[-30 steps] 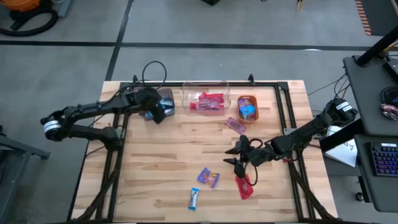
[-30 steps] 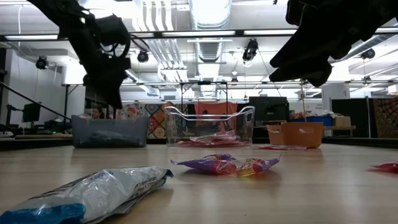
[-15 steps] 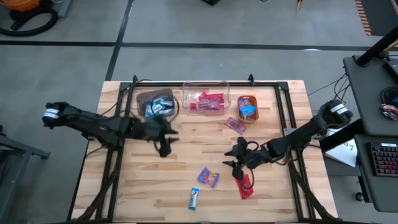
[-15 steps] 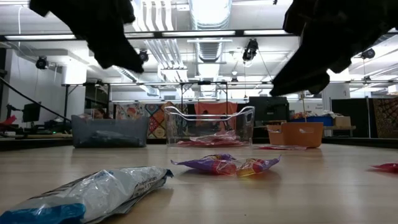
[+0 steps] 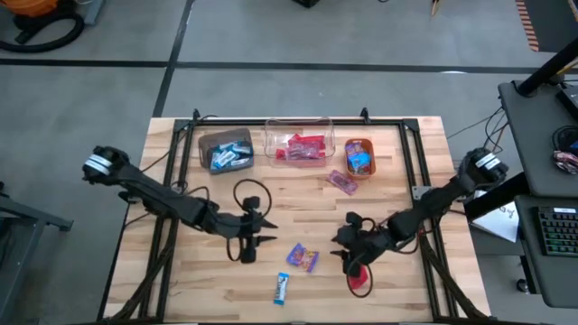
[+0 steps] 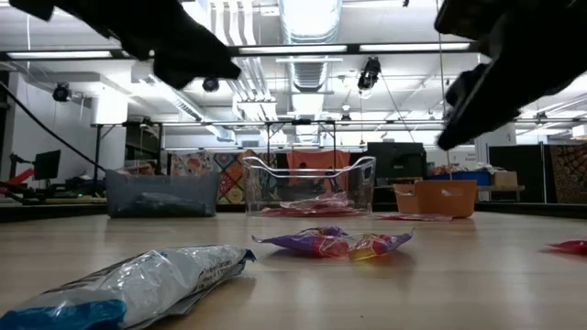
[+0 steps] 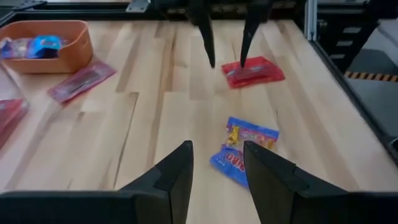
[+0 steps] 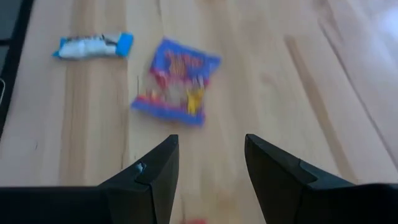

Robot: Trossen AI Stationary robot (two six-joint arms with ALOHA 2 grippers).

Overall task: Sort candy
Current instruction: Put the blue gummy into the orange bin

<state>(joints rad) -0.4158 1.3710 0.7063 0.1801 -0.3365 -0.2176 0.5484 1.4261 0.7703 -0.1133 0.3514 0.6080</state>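
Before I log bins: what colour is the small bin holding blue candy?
Orange bin, clearest in the left wrist view.

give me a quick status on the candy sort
Left gripper open, empty, facing purple candy. Right gripper open, over red candy. Nothing in the way.

Four loose sweets on the table; three bins (all holding candy).

Even bright overhead light on table; shadows faint. Ceiling lamps glare in low view, arms there dark silhouettes. Blue sweet motion-blurred in right wrist view. Nearest wrapper soft, out of focus.
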